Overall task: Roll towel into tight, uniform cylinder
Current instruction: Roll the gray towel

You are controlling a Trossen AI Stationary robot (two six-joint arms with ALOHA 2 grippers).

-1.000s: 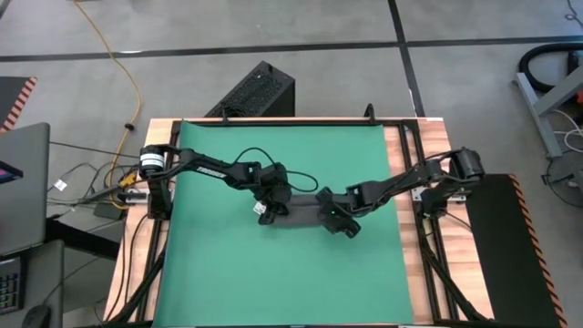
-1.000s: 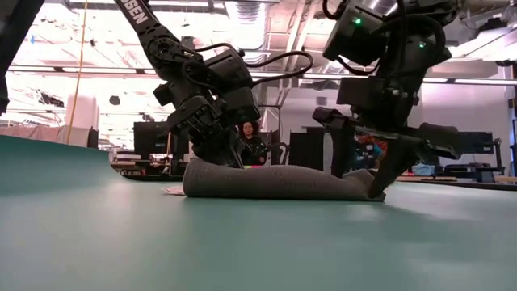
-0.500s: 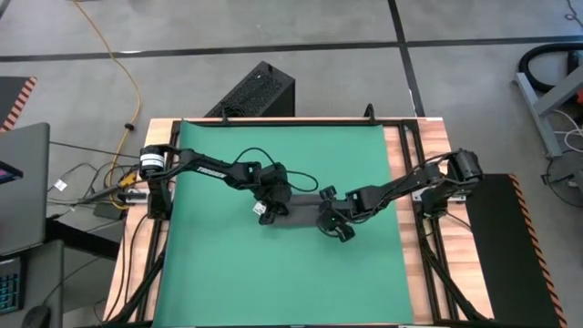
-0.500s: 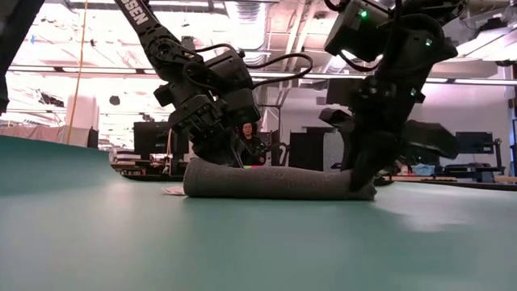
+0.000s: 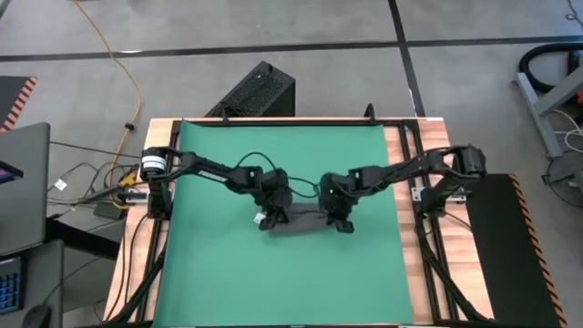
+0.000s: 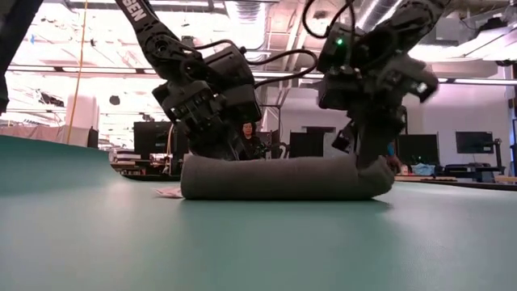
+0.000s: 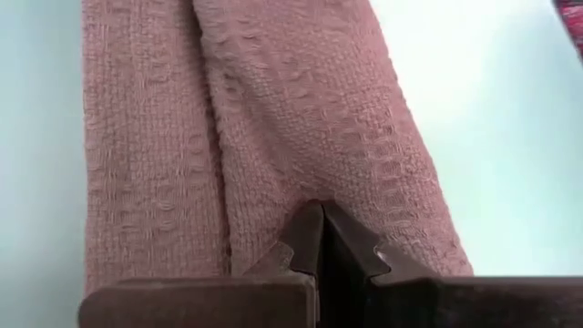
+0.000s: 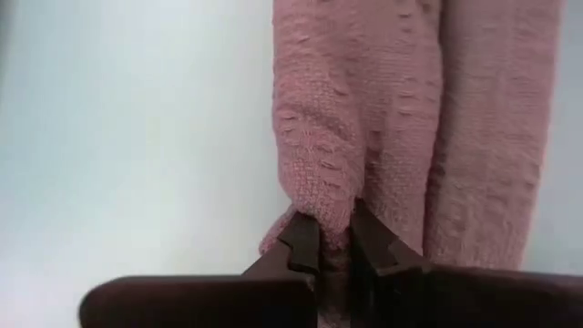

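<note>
The towel (image 5: 305,221) lies as a dark grey roll (image 6: 283,178) across the middle of the green mat (image 5: 228,264), its length running left to right. A small white tag (image 6: 170,192) sticks out on the mat at its left end. My left gripper (image 5: 270,217) is shut, its tips (image 7: 321,219) on the roll near the left end. My right gripper (image 5: 340,219) stands over the right end, shut on cloth (image 8: 333,239). My left gripper rests its shut fingertips on the roll's upper side (image 7: 319,187) near the left end, slanting down from above and the far side. The roll lies on the mat under them. My right gripper pinches a raised ridge of cloth (image 8: 332,205) between its two fingers at the roll's right end. The fingers point down from above. How many layers they hold, I cannot tell. The towel stays on the mat.
Bare wooden table strips (image 5: 405,182) with dark rails flank the mat. A black box (image 5: 255,91) stands on the floor past the far edge, a laptop (image 5: 23,182) off to the left. A person (image 6: 246,133) sits in the room behind.
My right gripper has stayed over the towel's right end, turned to point down, and shut on the cloth there. The loose flap that lay flat at that end has been drawn up onto the roll.
</note>
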